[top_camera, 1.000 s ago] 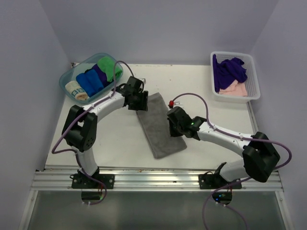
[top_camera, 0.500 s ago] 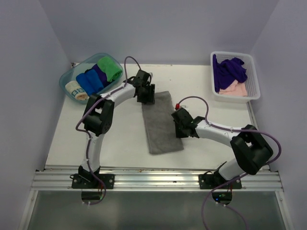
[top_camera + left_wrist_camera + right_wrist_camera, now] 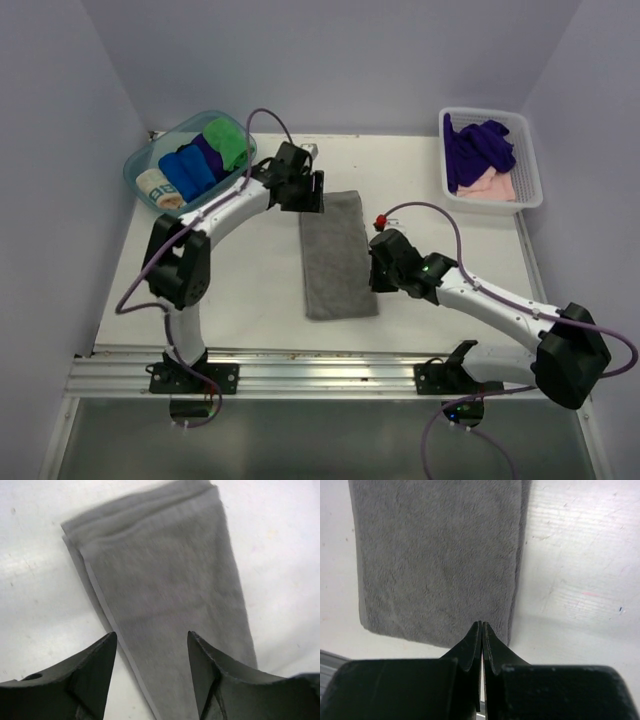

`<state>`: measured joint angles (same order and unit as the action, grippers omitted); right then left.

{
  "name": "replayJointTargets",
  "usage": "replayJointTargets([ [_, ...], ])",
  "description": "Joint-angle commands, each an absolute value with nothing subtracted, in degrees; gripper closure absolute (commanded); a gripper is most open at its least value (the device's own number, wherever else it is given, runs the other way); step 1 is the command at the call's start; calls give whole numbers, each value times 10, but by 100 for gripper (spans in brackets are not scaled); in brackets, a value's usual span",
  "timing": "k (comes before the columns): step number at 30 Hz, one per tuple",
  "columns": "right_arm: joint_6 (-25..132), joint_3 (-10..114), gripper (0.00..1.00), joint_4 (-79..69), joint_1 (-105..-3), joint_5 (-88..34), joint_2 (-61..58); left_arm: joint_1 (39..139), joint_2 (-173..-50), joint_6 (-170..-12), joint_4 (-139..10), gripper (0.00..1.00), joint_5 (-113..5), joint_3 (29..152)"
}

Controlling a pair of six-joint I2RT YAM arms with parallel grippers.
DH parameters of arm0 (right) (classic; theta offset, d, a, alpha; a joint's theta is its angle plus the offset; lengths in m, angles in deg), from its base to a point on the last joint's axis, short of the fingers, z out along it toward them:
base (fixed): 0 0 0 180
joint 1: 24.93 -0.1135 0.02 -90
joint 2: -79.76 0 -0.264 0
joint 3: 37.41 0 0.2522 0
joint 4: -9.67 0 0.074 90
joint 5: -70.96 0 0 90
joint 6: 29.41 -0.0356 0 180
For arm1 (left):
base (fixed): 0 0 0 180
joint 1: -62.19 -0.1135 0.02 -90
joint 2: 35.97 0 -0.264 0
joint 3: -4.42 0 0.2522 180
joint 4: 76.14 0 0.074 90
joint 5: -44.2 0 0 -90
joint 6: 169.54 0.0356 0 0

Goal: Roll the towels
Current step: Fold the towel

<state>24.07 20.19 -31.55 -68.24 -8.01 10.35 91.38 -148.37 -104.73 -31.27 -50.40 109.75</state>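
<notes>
Left hand (image 3: 152, 639), spread, hovers over grey towel (image 3: 338, 255); right hand (image 3: 481, 626), pressed together, at its edge.

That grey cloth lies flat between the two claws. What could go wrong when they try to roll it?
1. The left wrist view shows the folded grey terry towel has stacked layers at its edge; the open left gripper might pinch only the top layer and unfold it.
2. The right gripper is shut by the towel's side edge; pushing from there could skew the towel, giving a crooked roll.
</notes>
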Motion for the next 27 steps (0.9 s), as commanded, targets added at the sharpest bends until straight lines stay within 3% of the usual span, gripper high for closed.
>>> replayJointTargets([
  [1, 217, 202, 100, -359, -706, -74, 115, 948, -1355, -1077, -328, 39, -488, 986],
  [5, 205, 194, 100, -359, -729, -81, 113, 986, -1287, -1119, -351, 48, -508, 877],
  [13, 188, 177, 100, -346, -741, -79, 95, 1082, -1245, -1173, -391, 53, -559, 755],
  [22, 185, 150, 100, -317, -741, -65, 53, 1087, -1277, -1205, -449, 55, -567, 677],
  [27, 180, 134, 100, -307, -742, -69, 32, 1089, -1300, -1188, -430, 58, -546, 694],
])
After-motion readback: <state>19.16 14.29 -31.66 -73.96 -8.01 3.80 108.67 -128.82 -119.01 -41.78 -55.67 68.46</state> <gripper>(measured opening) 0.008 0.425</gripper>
